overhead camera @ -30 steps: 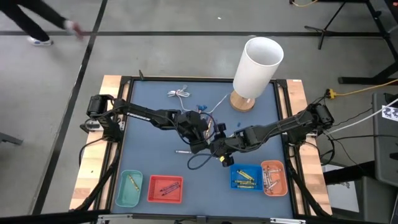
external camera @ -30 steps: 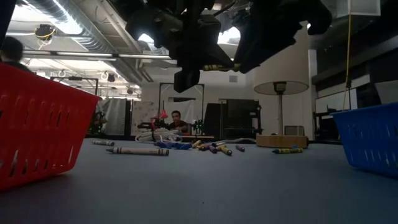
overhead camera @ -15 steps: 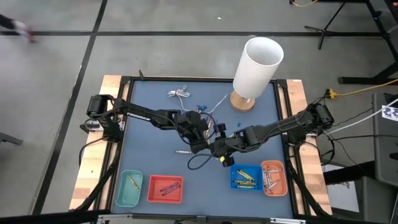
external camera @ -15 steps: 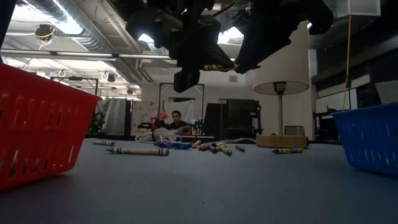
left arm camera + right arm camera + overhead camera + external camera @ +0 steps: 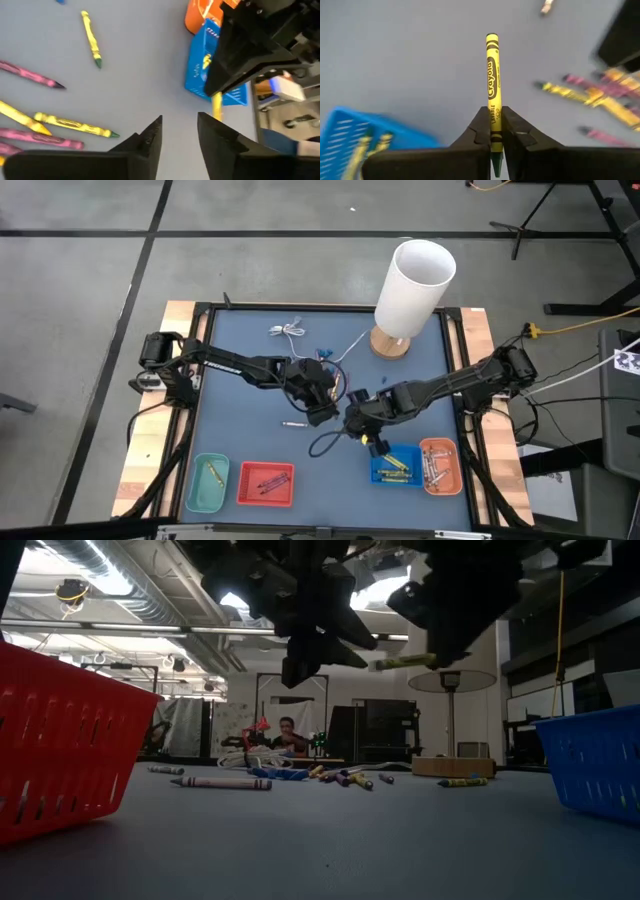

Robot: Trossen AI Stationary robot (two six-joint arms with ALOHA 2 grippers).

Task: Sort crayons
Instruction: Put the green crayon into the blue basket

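My right gripper (image 5: pixel 366 436) hangs over the table's middle, just left of the blue basket (image 5: pixel 397 465), shut on a yellow crayon (image 5: pixel 491 75). My left gripper (image 5: pixel 180 122) stands open and empty close to its left (image 5: pixel 325 412). Loose yellow and pink crayons (image 5: pixel 75 125) lie flat on the grey-blue table below the left gripper. A grey-white crayon (image 5: pixel 294 423) lies apart, nearer the left. In the low view the held crayon (image 5: pixel 405 662) shows high above the table. My right gripper pinches the yellow crayon between its two fingers near the crayon's pointed end (image 5: pixel 493 131). The crayon lies along the fingers, and most of its length sticks out past their tips. It is lifted clear of the table.
Along the near edge stand a teal basket (image 5: pixel 208 483), a red basket (image 5: pixel 266 484), the blue one and an orange basket (image 5: pixel 440 465), all holding crayons. A white lamp (image 5: pixel 413 285) stands at the far right, a white cable (image 5: pixel 288 332) at the far left, and a dark cable loop (image 5: pixel 325 442) mid-table.
The yellow crayon was between both grippers. My left gripper has let go of it, and my right gripper has drawn away with it toward the blue basket, tipping further down. The left arm has stayed in place.
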